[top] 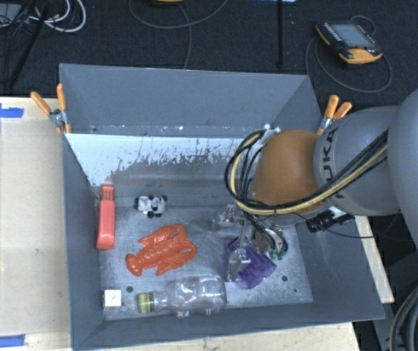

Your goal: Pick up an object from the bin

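Observation:
My gripper [247, 258] is low in the right part of the bin, its fingers down on a purple crumpled thing [256, 270] that lies on the bin floor. The purple thing shows around and just right of the fingertips. Whether the fingers grip it is hidden by the wrist above. A clear plastic bottle [183, 297] with a yellowish cap lies on its side just left of the gripper, near the front wall. An orange toy lobster [161, 250] lies further left in the middle.
A red flat bar-shaped thing [106, 217] lies along the left wall. A small black-and-white toy [151, 205] sits behind the lobster. A small white cube [112, 297] rests in the front left corner. The arm's orange cover and cables hang over the right side.

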Action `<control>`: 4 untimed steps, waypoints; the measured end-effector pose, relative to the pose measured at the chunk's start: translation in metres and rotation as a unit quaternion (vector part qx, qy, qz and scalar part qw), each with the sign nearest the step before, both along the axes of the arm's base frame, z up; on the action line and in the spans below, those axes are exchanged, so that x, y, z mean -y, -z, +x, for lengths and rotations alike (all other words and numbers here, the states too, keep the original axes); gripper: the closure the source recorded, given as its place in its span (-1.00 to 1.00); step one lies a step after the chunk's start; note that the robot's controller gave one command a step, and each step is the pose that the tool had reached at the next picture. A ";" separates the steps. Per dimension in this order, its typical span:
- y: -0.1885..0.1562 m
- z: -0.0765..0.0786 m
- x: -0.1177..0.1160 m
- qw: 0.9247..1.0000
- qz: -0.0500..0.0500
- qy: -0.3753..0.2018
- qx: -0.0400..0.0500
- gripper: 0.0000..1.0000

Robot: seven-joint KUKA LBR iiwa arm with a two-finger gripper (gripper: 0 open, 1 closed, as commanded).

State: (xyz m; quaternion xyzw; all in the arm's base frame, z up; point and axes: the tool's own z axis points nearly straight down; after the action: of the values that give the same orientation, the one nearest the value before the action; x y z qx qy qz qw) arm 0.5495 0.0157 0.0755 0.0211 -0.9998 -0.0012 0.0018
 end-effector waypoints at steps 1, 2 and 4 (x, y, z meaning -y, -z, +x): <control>-0.012 -0.020 0.047 1.000 -0.001 -0.012 0.000 -1.00; -0.001 -0.059 0.088 0.991 -0.001 -0.130 0.013 1.00; -0.100 -0.066 0.092 0.994 0.000 -0.112 0.002 1.00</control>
State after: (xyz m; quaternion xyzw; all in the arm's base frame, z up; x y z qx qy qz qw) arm 0.4831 -0.0763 0.1758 0.1326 -0.9912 -0.0006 0.0003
